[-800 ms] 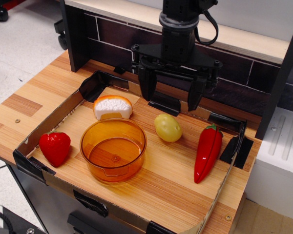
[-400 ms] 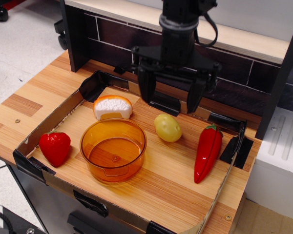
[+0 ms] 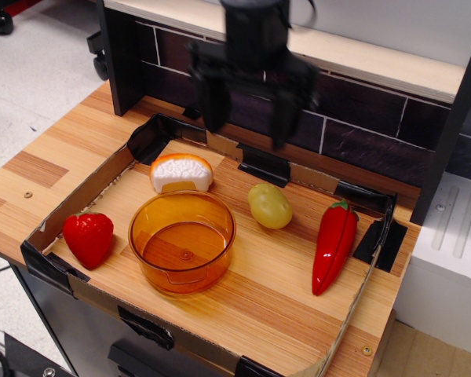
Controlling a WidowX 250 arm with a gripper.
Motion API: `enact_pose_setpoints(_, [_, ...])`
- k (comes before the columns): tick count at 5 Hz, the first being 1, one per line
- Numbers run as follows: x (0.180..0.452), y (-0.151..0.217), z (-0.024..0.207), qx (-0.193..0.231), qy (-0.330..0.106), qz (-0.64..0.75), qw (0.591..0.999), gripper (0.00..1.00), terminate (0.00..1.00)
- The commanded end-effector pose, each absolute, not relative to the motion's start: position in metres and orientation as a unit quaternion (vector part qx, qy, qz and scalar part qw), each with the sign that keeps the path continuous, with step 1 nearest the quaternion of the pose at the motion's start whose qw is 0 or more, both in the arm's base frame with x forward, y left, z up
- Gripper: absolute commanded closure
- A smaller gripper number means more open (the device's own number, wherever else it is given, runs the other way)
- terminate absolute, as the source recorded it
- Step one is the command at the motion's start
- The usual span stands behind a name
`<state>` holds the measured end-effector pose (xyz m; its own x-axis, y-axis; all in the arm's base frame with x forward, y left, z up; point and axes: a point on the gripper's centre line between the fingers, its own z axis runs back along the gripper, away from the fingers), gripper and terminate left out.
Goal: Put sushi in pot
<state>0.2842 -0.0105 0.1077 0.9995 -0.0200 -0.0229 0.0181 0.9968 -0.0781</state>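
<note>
Gripper point(image 3: 246, 118) blurred, hanging above the rear edge of the tray, over the black-taped back wall; its two dark fingers point(image 3: 213, 106) point downward with a wide gap between them, jaws apart, nothing held. Sushi point(image 3: 180, 173) lies on the wooden tray floor, below and to the left of the gripper, clear of the fingers; bumpy white top, orange rim, flat side down. Its front edge sits just behind the pot point(image 3: 182, 241), close to the rim or touching it; which one cannot be told from this angle. Pot upright, translucent orange, straight walls, nothing inside it, placed left of centre toward the tray's near edge. Toy strawberry point(image 3: 88, 239) to the pot's left, near the left cardboard wall, apart from the pot. Yellow-green oval toy fruit point(image 3: 269, 205) right of the pot, set apart from it, roughly under the gripper's right finger. Red toy chili pepper point(image 3: 334, 246) further right, lying lengthwise with green stem toward the back, near the right wall. Tray point(image 3: 297, 312) is a shallow cardboard-walled box with black tape at the corners, resting on a wooden table point(image 3: 36, 169).
</note>
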Motion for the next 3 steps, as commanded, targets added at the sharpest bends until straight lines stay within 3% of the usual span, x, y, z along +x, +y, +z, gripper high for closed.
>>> enact_pose_setpoints(1, [0.305,0.010,0.099,-0.027,0.055,-0.247,0.967,0.00,0.00])
enact_pose_setpoints(2, [0.314,0.021,0.091,-0.016,0.049,-0.317,0.947,0.00,0.00])
enact_pose_setpoints(3, [0.313,0.025,0.084,0.002,0.007,-0.326,0.945,0.00,0.00])
